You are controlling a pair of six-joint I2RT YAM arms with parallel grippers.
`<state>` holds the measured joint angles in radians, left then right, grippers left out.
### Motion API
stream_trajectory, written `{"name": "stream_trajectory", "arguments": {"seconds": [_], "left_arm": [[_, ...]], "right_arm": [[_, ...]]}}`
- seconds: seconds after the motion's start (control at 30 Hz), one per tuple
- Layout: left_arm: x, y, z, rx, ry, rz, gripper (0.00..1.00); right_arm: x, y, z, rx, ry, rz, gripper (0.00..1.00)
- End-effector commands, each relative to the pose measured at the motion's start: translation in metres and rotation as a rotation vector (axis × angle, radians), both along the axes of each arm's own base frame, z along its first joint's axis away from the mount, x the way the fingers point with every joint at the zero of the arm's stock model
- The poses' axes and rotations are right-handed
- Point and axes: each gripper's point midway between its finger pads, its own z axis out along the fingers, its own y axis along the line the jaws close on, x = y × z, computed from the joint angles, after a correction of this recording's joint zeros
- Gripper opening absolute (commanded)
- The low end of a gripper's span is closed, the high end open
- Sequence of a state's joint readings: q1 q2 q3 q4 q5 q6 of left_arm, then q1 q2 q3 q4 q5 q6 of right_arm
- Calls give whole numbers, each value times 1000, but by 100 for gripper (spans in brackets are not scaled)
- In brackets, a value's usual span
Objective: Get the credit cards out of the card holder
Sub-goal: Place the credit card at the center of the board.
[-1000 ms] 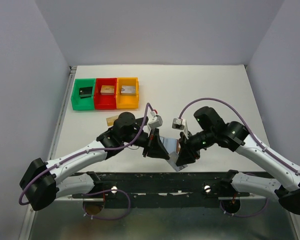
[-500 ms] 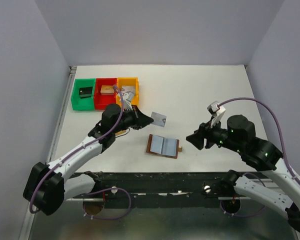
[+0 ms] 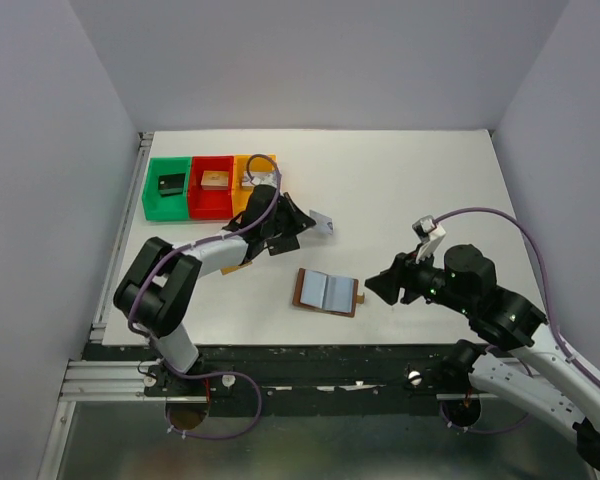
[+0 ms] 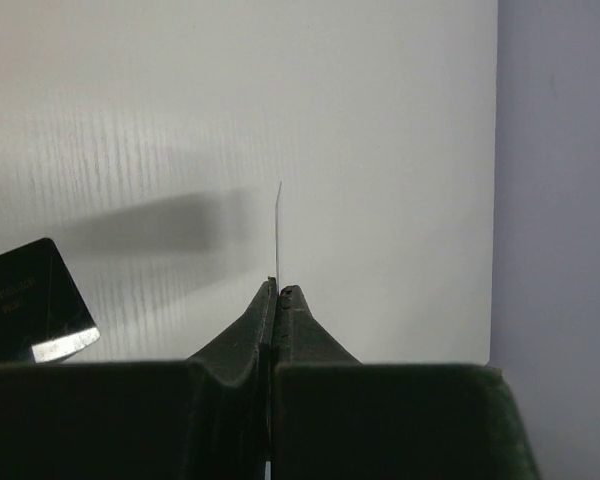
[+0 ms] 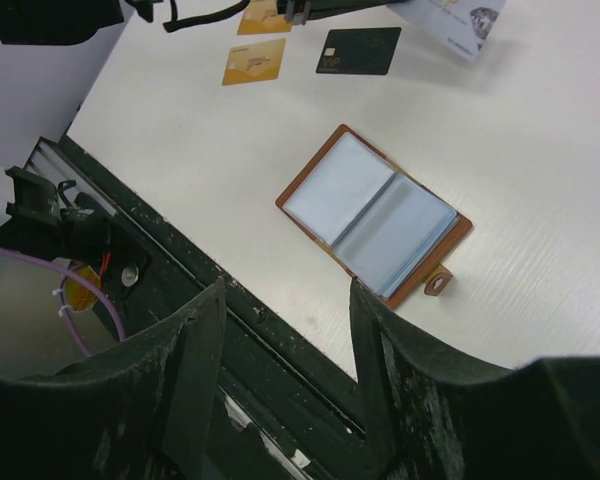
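- A pale credit card [image 3: 322, 222] is pinched tight in the clenched left gripper [image 4: 278, 295], above the table [image 3: 430, 180].
- The card holder [image 3: 326, 291] is laid open and flat at mid-table.
- The right gripper [image 3: 373, 286] is held just beside it, fingers spread, nothing grasped.
- A tan-gold card [image 5: 253, 61] and a black card [image 5: 358, 51] are seen lying apart from the holder.

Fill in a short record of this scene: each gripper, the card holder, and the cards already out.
Left gripper: shut on a pale card, held above the table
Right gripper: open, empty, just right of the card holder
Card holder: open flat on the table, snap tab toward the right gripper
Cards lying out: two tan-gold cards, one black card
Cards left inside: cannot tell
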<state>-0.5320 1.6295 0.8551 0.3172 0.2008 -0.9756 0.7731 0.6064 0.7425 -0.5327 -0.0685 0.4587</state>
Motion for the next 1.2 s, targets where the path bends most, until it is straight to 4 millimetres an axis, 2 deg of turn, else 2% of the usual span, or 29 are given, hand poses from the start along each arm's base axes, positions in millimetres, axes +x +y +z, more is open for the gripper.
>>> {"name": "stream_trajectory", "arguments": {"seconds": [0.0, 0.2, 0.53, 0.83, 1.17], "left_arm": [[30, -13, -2, -33, 0, 40, 0], [37, -16, -25, -20, 41, 47, 0], [37, -22, -41, -18, 68, 26, 1], [34, -16, -51, 26, 88, 17, 22], [37, -5, -48, 55, 83, 32, 28]], "right_arm": [[-2, 7, -5, 25, 21, 19, 61], [-1, 5, -11, 11, 24, 15, 61], [0, 14, -17, 0, 67, 37, 61], [0, 16, -19, 1, 75, 37, 61], [0, 14, -21, -4, 83, 30, 61]]}}
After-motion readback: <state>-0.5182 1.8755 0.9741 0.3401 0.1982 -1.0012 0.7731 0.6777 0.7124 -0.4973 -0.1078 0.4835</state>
